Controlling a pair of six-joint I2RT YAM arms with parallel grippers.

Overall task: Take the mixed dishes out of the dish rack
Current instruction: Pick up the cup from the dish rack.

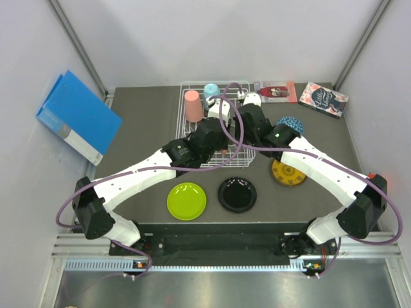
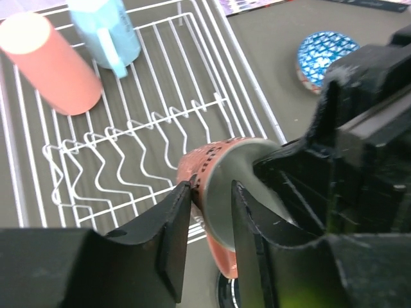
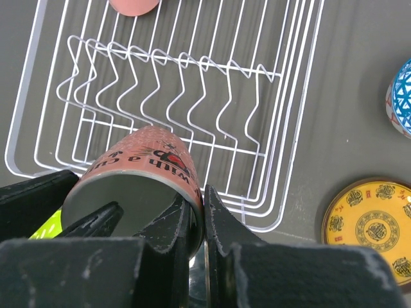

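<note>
A salmon cup with lettering (image 3: 141, 160) hangs over the near edge of the white wire dish rack (image 3: 221, 96), held between both arms. My right gripper (image 3: 202, 221) is shut on the cup's wall. My left gripper (image 2: 209, 215) straddles the same cup's rim (image 2: 209, 160), one finger outside and one inside, with a gap showing at the inner finger. A pink cup (image 2: 51, 64) and a light blue mug (image 2: 106, 32) lie in the rack's far end. The lime-green plate (image 1: 186, 200), black plate (image 1: 237, 194), yellow plate (image 1: 288, 172) and blue bowl (image 1: 290, 124) sit on the table.
A blue binder (image 1: 77, 115) leans at the far left. Two books (image 1: 276, 91) (image 1: 324, 99) lie at the back right behind the bowl. Purple cables loop over both arms above the rack.
</note>
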